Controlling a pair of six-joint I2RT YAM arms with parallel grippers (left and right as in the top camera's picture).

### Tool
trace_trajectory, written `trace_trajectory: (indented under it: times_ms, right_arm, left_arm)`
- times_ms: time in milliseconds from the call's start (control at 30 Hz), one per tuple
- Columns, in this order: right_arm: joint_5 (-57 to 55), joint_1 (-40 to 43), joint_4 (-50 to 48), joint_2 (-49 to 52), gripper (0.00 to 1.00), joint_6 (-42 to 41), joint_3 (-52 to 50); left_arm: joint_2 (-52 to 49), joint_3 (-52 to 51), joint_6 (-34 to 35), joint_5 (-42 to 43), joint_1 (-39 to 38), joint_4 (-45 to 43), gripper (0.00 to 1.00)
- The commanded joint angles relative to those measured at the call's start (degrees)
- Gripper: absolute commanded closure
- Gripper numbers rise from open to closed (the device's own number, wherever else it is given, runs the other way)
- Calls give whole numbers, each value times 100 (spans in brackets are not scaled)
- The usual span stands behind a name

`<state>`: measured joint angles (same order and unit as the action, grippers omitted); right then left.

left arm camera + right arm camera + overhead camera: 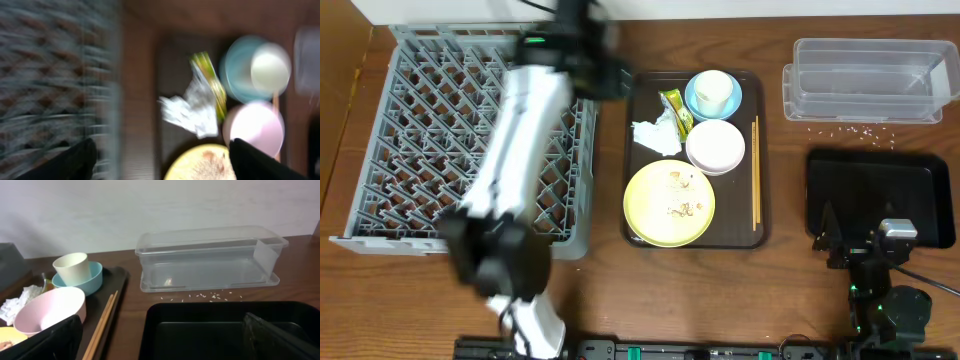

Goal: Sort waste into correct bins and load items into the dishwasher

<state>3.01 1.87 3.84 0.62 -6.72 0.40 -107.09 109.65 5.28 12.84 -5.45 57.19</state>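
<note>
The pale yellow plate [669, 203] lies at the near end of the brown tray [740, 225], round and flat, with rice-like crumbs [678, 195] on its face. Beyond it sits the pink bowl [716, 146], with the thin chopsticks [756, 170] parallel along the tray's right edge. The crumpled napkin [655, 135] lies left of the bowl, touching the green-and-yellow wrapper [675, 110]. At the far end the light blue bowl [695, 100] holds the white cup [713, 88]. The left gripper [162, 145] hangs above the strip between the grey dish rack [420, 130] and the tray. Its jaws are spread wide and empty, and the plate is just ahead between them. The left arm [520, 140], blurred, reaches diagonally across the rack. The right gripper [162, 320] hangs over the near edge of the black tray [875, 195], jaws wide apart and holding nothing. The right arm [880, 290] is folded low. Loose grains [850, 127] lie between the black tray and the clear tub [870, 80], which is farthest.
</note>
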Motion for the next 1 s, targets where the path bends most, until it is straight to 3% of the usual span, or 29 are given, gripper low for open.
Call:
trace_trajectory:
  times_ms: [0,133,267,400,767,867,967]
  right_arm:
    - [-13,33,24,-33,1,61,-9]
    - [-13,33,24,-33,1,61,-9]
    - [-13,33,24,-33,1,61,-9]
    - [-13,33,24,-33,1,61,-9]
    - [-13,33,22,-33,1,61,-9]
    - [98,31,-448,-33,1,4,-9]
    - [197,33,-1565,-33,1,-33,-9]
  left_arm:
    - [514,96,299,-350,647,229,11]
    - [758,96,348,-350,1550,448,0]
    - [721,94,920,-345,2485,671,2]
    - [713,94,1010,-302,3001,826,2]
    - [713,94,1010,-302,3248,872,2]
    - [713,94,1010,-302,3248,876,2]
    - [713,94,1008,-304,3250,876,2]
